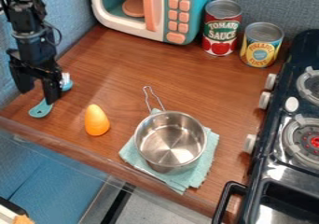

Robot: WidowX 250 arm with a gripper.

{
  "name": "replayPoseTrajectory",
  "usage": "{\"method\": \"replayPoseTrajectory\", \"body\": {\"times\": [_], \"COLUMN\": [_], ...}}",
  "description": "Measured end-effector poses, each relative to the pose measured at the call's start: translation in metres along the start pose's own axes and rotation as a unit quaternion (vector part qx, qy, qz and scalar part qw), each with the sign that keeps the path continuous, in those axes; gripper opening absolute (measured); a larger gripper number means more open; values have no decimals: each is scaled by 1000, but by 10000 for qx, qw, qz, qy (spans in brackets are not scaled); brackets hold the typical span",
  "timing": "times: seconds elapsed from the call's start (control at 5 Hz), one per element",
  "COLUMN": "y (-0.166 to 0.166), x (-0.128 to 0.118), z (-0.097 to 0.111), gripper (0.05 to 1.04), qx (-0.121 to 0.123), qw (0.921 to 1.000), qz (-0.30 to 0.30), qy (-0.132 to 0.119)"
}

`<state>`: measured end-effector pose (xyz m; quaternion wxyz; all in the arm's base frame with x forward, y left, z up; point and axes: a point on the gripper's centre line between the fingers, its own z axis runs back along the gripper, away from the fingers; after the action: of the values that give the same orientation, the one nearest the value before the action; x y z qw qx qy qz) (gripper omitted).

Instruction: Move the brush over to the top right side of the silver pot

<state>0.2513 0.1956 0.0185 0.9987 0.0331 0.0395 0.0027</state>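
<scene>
At the left of the camera view, my gripper [37, 92] hangs low over the counter with its fingers spread open. A teal brush [41, 109] with white bristles lies slantwise there, bristle end up and to the right, handle end down and to the left. The gripper's right finger covers the brush's middle; whether they touch, I cannot tell. The silver pot [169, 143] sits upright on a folded teal cloth [208, 158] at the lower centre, its wire handle pointing up and slightly left.
An orange cone-like object [96, 120] stands between brush and pot. A toy microwave [152, 13] and two cans, one red [221, 29] and one yellow [261, 45], line the back. The black stove [274, 157] borders the right side; the counter's front edge [74, 152] runs below.
</scene>
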Motion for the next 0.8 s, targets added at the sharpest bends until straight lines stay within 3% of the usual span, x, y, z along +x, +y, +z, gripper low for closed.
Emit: {"method": "replayPoseTrajectory", "body": {"times": [0.2,0.6,0.8], "y": [-1,-2,-8], "x": [3,13,13], "z": [-21,-27,-27], "gripper": [1001,953,707], "qx": [-86,-20,64], "qw": [9999,9999,9998], "qz": [88,59,4], "qy": [116,129,174]}}
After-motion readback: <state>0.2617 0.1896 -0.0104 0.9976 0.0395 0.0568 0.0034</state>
